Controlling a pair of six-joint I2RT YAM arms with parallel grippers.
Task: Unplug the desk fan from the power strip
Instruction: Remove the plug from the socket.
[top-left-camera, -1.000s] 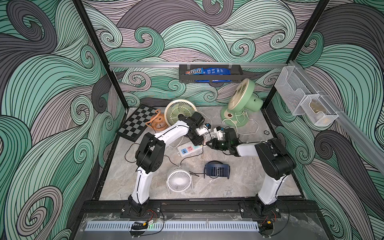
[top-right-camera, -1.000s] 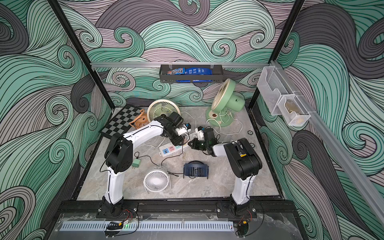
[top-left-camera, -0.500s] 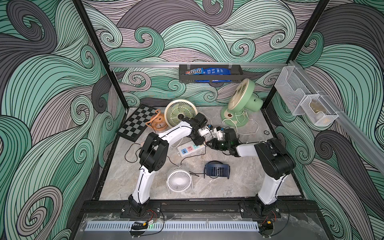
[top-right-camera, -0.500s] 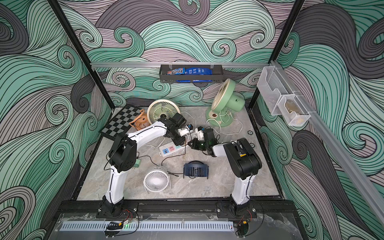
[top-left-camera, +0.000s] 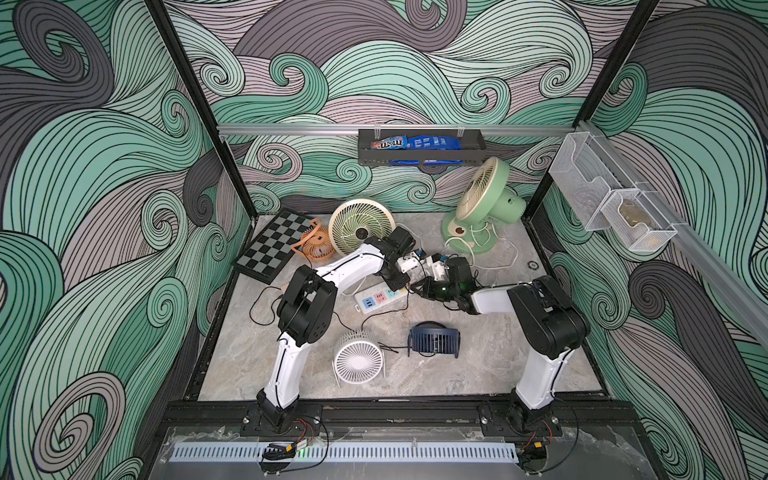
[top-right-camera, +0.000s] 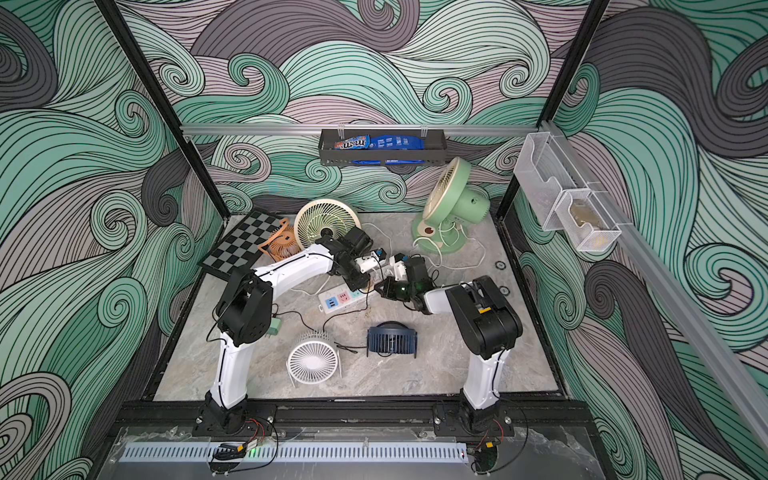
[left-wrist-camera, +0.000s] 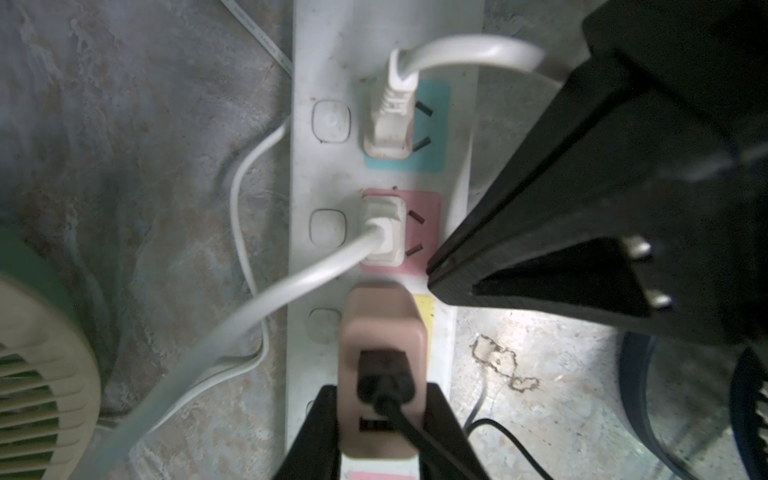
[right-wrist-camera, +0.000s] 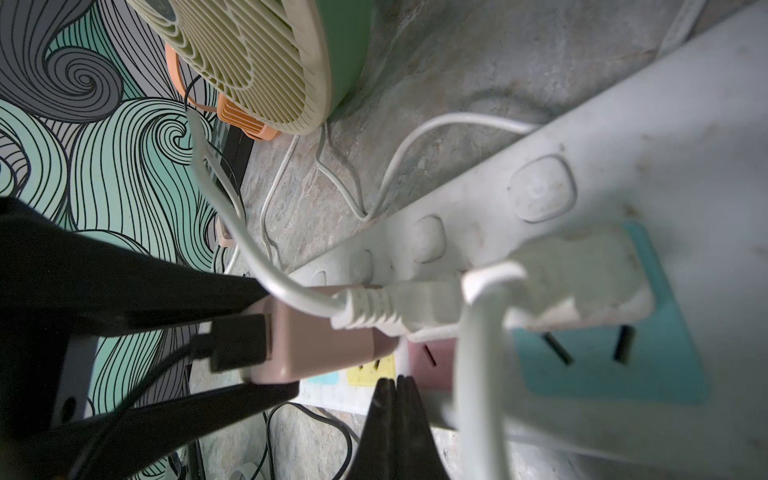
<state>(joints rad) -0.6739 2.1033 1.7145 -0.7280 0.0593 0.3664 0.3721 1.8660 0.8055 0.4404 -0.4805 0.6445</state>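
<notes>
The power strip (top-left-camera: 376, 299) (top-right-camera: 338, 300) lies mid-table, white with pastel socket faces. A beige-pink adapter (left-wrist-camera: 382, 328) (right-wrist-camera: 316, 345) with a black cable sits in its yellow socket. My left gripper (left-wrist-camera: 382, 399) (top-left-camera: 405, 286) is shut on this adapter, one finger on each side. White plugs fill the pink socket (left-wrist-camera: 382, 232) and the teal socket (left-wrist-camera: 390, 124). My right gripper (right-wrist-camera: 395, 380) (top-left-camera: 415, 289) is shut, its tip pressing on the strip's edge beside the pink socket. I cannot trace which desk fan the black cable reaches.
Behind the strip stand a cream fan (top-left-camera: 360, 226), an orange fan (top-left-camera: 316, 245) and a green fan (top-left-camera: 484, 195). In front of the strip are a white fan (top-left-camera: 358, 362) and a blue fan (top-left-camera: 434, 341). A chessboard (top-left-camera: 272, 245) lies back left. Cords loop around the strip.
The left gripper's jaws have narrowed onto the adapter and its arm has shifted slightly. The right arm has stayed in place on the strip.
</notes>
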